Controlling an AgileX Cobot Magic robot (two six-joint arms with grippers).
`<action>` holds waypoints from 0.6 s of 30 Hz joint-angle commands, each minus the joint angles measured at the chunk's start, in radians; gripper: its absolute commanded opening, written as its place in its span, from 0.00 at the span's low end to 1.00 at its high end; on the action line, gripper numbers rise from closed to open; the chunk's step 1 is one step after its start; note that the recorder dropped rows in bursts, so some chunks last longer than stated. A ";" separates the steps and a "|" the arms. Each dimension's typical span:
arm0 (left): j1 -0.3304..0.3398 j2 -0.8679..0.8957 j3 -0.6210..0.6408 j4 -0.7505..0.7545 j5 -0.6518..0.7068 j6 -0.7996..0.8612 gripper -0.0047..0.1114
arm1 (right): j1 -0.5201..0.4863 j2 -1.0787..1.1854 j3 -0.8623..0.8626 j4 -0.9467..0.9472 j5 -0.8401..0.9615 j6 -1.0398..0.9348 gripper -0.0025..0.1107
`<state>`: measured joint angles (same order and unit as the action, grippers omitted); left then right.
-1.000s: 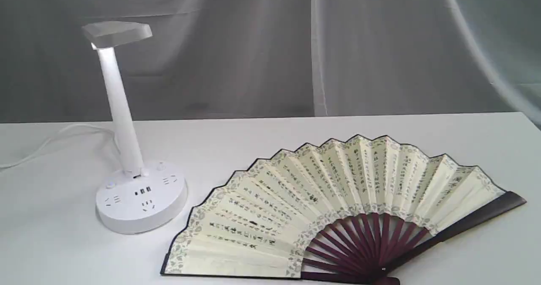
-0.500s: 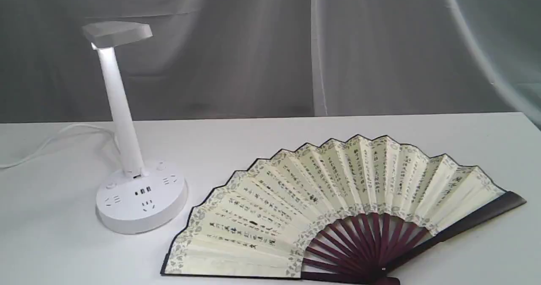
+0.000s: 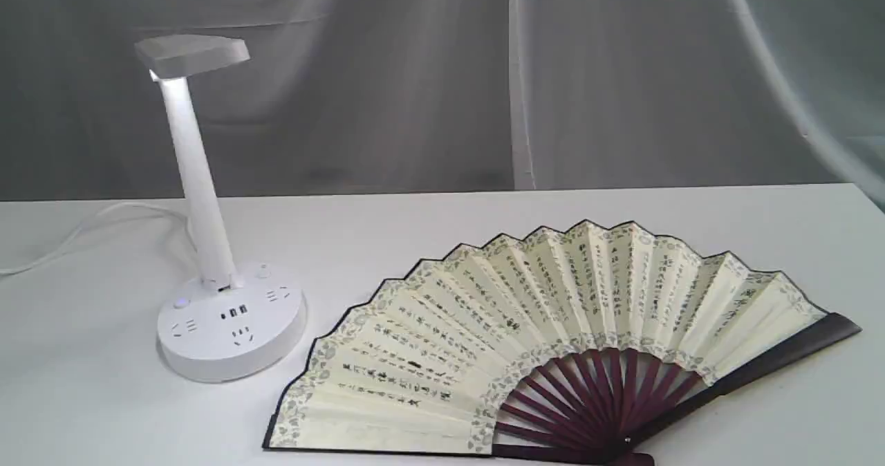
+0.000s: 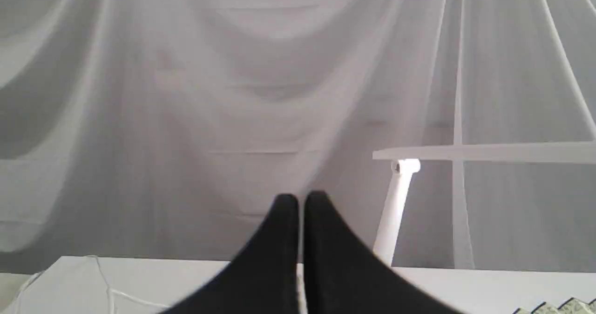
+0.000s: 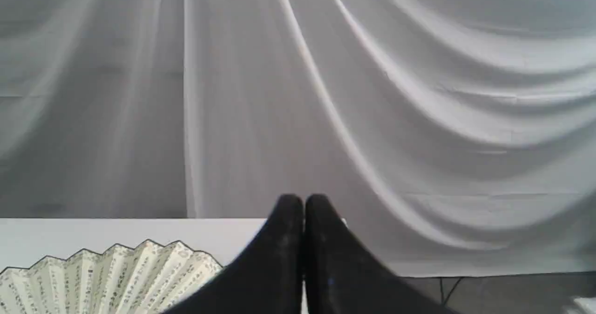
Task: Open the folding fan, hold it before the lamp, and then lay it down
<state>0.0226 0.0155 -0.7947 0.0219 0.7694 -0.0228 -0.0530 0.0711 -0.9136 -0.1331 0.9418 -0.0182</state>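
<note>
Nothing on the table is shifting since a second ago. On the left, the lamp [image 3: 200, 196] is standing lit, well beyond the left gripper [image 4: 301, 202], whose jaws are pressing together on nothing. The folding fan [image 3: 553, 328] is lying fully spread on the table [image 3: 415, 231], well clear of the right gripper [image 5: 303, 204], whose jaws are likewise pinching empty. Both arms are still moving, the job seemingly done.

- In the exterior view the light is soft, even and fairly bright; the white bench [image 3: 429, 238] shows almost no texture.
- The lamp [image 3: 200, 196] glows white at the top of its column, upper left of the frame, beneath a greyer head.
- Shadows are faint: a pale rim around the lamp's base and along the lower edge of the folding fan [image 3: 539, 314].
- The curtain [image 3: 387, 92] is dimmer grey, and a blurred pale streak curves down the upper right.
- Both wrist views are hazy; the left gripper [image 4: 301, 200] and right gripper [image 5: 304, 200] are unfocused black shapes.
</note>
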 commanded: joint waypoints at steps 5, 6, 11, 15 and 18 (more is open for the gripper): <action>0.001 -0.015 0.000 -0.012 0.054 0.002 0.04 | 0.026 -0.067 0.004 -0.032 0.013 -0.004 0.02; -0.005 -0.015 0.000 -0.012 0.053 0.002 0.04 | 0.038 -0.070 0.004 -0.034 0.013 -0.004 0.02; -0.028 -0.015 0.000 -0.033 0.038 0.002 0.04 | 0.064 -0.071 0.004 -0.039 0.015 0.000 0.02; -0.028 -0.015 0.000 -0.055 0.038 0.002 0.04 | 0.064 -0.071 0.006 -0.039 0.013 0.003 0.02; -0.028 -0.015 0.002 -0.068 0.030 0.002 0.04 | 0.064 -0.071 0.021 -0.043 0.006 0.003 0.02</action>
<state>0.0002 0.0039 -0.7959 -0.0287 0.8146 -0.0228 0.0085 0.0043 -0.9046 -0.1632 0.9536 -0.0182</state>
